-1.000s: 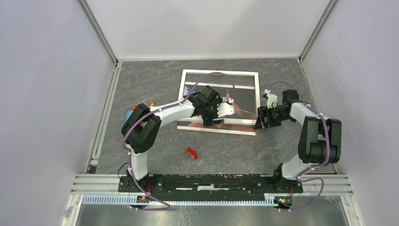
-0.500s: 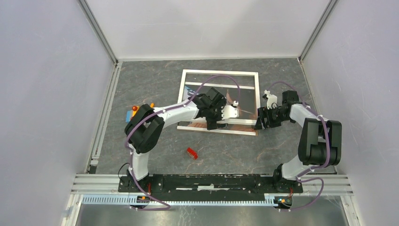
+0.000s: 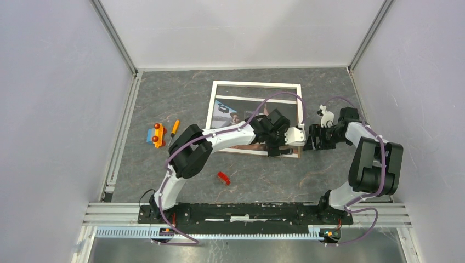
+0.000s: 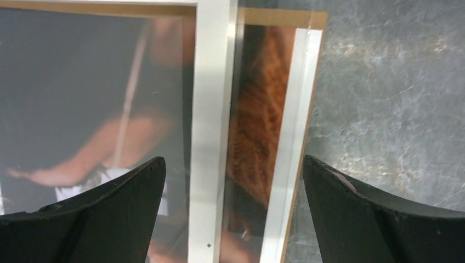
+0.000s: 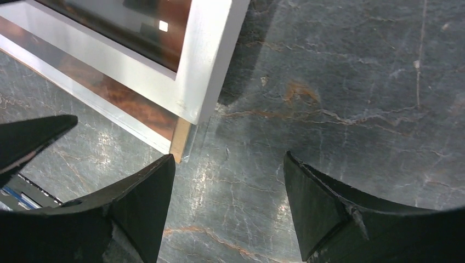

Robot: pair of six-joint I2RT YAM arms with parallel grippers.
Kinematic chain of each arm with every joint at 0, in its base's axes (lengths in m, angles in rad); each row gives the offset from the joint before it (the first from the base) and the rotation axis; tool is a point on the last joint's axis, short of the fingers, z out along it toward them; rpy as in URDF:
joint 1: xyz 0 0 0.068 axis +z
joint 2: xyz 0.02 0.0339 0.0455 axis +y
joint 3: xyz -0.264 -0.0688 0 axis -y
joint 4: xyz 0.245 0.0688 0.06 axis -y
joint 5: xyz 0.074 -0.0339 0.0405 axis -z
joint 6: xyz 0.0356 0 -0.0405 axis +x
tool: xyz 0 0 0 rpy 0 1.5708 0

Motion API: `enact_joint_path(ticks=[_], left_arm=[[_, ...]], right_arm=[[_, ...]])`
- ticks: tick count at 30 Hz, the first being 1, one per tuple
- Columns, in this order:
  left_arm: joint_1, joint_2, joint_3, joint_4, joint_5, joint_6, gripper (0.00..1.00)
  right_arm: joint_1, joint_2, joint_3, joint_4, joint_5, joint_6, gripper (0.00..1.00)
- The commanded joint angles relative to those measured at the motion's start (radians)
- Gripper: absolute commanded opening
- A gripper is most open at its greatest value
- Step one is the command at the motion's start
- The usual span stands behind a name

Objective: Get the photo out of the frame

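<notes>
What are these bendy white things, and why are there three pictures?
They are two robot arms bolted to a table. One picture looks down from above; the other two come from small cameras on the wrists, so black fingers show up close. On the table lie a white frame with a photo sticking out beneath it, a toy car, a screwdriver and a small red thing. The left gripper and the right gripper are open by the frame's corner, holding nothing.

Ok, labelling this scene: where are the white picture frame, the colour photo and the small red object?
white picture frame (image 5: pixel 211 55): right wrist view, near-corner border.
colour photo (image 3: pixel 230 116): top view, left part.
small red object (image 3: pixel 223 178): top view, its middle.
</notes>
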Motion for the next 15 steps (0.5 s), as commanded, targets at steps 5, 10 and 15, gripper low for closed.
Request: enact_joint_path(ticks=[5,10,15], left_arm=[[-0.029,0.030,0.034,0.063,-0.052,-0.127,1.00],[-0.030,0.052,0.041,0.097,-0.125,-0.143,1.00],[-0.029,0.072,0.054,0.082,-0.131,-0.140,1.00]], right_arm=[[-0.035,-0.022,-0.005,-0.013,0.001,0.011,0.79],[-0.038,-0.028,-0.022,-0.014,-0.005,0.009,0.78],[-0.039,-0.014,-0.014,-0.024,-0.007,-0.001,0.79]])
